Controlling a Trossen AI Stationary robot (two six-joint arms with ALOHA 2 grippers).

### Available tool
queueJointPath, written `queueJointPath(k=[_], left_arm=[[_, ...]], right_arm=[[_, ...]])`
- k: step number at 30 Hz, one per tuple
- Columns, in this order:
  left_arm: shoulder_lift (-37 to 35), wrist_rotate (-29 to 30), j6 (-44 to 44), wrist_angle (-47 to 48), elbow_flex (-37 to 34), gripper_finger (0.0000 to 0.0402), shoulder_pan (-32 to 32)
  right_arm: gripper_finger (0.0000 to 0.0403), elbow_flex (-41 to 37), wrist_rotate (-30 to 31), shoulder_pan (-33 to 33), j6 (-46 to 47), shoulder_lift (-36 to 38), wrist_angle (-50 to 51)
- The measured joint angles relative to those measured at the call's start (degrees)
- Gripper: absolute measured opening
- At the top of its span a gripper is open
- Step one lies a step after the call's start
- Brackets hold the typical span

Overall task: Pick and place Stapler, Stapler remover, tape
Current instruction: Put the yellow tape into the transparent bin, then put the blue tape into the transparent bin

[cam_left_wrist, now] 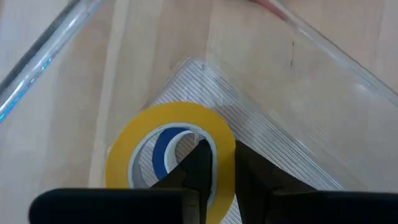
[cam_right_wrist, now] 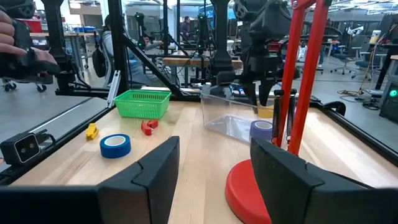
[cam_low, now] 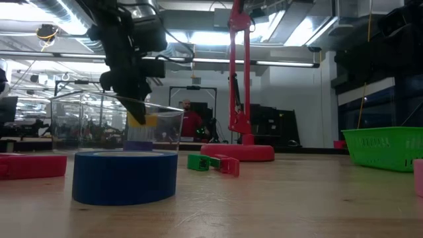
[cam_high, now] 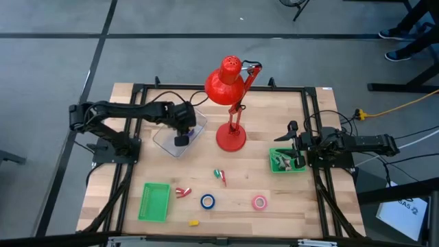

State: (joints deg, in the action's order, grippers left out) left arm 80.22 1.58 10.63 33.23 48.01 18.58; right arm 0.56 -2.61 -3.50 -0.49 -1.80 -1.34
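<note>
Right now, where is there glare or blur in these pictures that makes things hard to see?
Low view: the blue tape roll up close is soft, bright ceiling lights wash the top, and the left gripper shows as a dark silhouette. Left wrist view: a bright streak runs along the clear tray's wall, while the yellow tape roll stays readable. Right wrist view: its own fingers are blurred.

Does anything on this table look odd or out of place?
Mostly the red desk lamp standing mid-table among small office bits. Otherwise nothing is spilled or broken: the left gripper pinches a yellow tape roll over the clear bin; the right gripper waits open.
</note>
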Motion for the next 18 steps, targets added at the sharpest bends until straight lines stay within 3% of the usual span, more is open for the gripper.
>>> queueJointPath(k=[11, 18], left_arm=[[0.40, 0.82, -1.54, -0.07, -0.02, 0.0093, 0.02], [0.40, 4.94, -4.31, -0.07, -0.02, 0.0135, 0.04]], right_arm=[[0.0199, -0.01, 0.02, 0.02, 0.00, 0.00, 0.00], [0.0199, 0.00, 0.02, 0.01, 0.00, 0.00, 0.00]])
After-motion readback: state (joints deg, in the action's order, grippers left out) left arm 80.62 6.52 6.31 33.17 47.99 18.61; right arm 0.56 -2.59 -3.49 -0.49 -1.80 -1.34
